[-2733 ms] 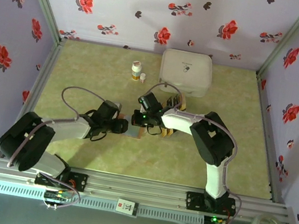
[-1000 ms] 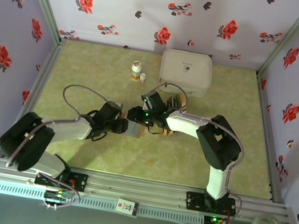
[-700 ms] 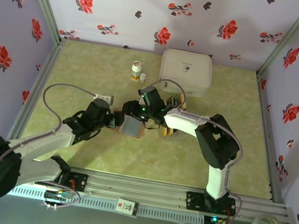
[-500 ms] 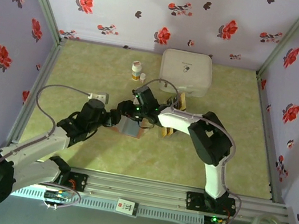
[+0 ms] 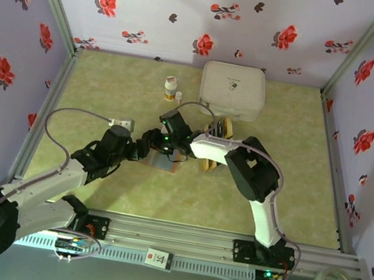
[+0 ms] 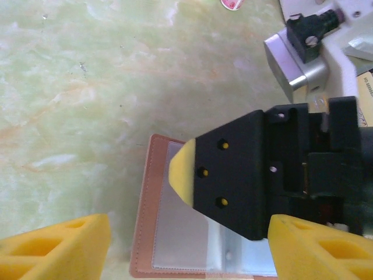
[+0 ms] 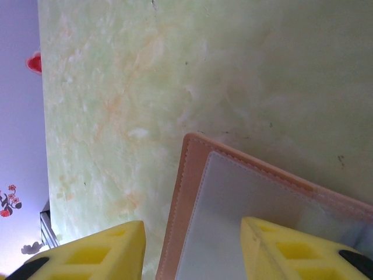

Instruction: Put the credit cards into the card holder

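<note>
From above, the 2 arms meet mid-table. The left gripper (image 5: 143,152) and right gripper (image 5: 158,142) sit tip to tip over the card holder (image 5: 166,165), which lies opened flat just beneath them. The credit cards (image 5: 221,126), thin tan slips, wait behind the right gripper, beside its forearm. The rounded white box (image 5: 232,90) stands farther off that way.

From the left wrist, its yellow foam fingers are spread wide with nothing between them. The holder lies straight ahead of them: a reddish-brown stitched rim around a glossy clear pocket. The right gripper's black wedge-shaped finger with its yellow tip hovers on or just over that pocket; I cannot tell whether it touches.

From the right wrist, its fingers stand partly apart and pinch nothing. The holder's corner lies below the gap, on the marbled green table (image 7: 145,70).

I judge that the holder is ready and no card is in hand. Next, 1 gripper should pinch a slippery, thin card by its edge while the other pins the floppy leaf.
</note>
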Available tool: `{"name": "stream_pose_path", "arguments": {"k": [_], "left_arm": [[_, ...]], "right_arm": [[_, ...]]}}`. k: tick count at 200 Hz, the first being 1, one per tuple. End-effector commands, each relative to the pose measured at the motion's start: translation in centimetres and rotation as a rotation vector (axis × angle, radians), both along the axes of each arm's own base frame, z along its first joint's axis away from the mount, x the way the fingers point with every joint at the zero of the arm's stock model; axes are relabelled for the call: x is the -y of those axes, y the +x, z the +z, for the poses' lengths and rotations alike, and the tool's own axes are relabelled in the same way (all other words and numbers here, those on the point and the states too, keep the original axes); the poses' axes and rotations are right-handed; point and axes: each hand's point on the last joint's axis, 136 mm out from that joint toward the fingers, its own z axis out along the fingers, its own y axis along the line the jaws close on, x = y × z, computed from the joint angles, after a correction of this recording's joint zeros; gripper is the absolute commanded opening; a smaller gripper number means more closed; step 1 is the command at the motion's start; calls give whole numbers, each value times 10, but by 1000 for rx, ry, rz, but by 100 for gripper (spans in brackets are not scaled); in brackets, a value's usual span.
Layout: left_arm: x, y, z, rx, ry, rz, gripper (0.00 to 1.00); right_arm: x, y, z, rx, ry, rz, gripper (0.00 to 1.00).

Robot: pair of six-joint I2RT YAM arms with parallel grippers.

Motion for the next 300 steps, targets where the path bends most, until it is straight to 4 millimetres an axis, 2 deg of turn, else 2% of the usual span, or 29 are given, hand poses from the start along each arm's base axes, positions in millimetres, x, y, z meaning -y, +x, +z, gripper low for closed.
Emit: {"name": "stream_pose_path", "arguments": {"k": [1,32,62,97,132,161,198,236,260,285,300], "left_arm": [[-10,0,-13,-27,49,22,73],[-12,6,-24,-66,92,23,73],[-9,17,-35,-111,151,6,74],[-9,29,-47,-144,206,-5,75],[-10,38,-58,-177,250,-16,75],[-10,38,-68,-205,272,-26,75],[-14,31,-78,-227,267,-17,75],[-15,21,-86,-241,237,-9,74],[-16,14,-90,-249,217,-2,74],[-16,7,-90,-246,198,3,73],[-15,4,-89,-241,183,8,73]], "right_arm": [[12,1,43,79,5,10,47],[54,-4,51,152,-127,-14,47],[99,-9,43,217,-306,-39,47],[127,-16,27,238,-422,-40,47],[140,-19,8,228,-482,-37,47],[145,-20,-6,216,-509,-25,46],[155,-17,-18,209,-545,-23,38],[160,-11,-19,212,-554,-13,31],[161,-6,-16,217,-560,-3,30],[159,-4,-13,221,-557,5,31],[156,-3,-9,224,-547,13,38]]}}
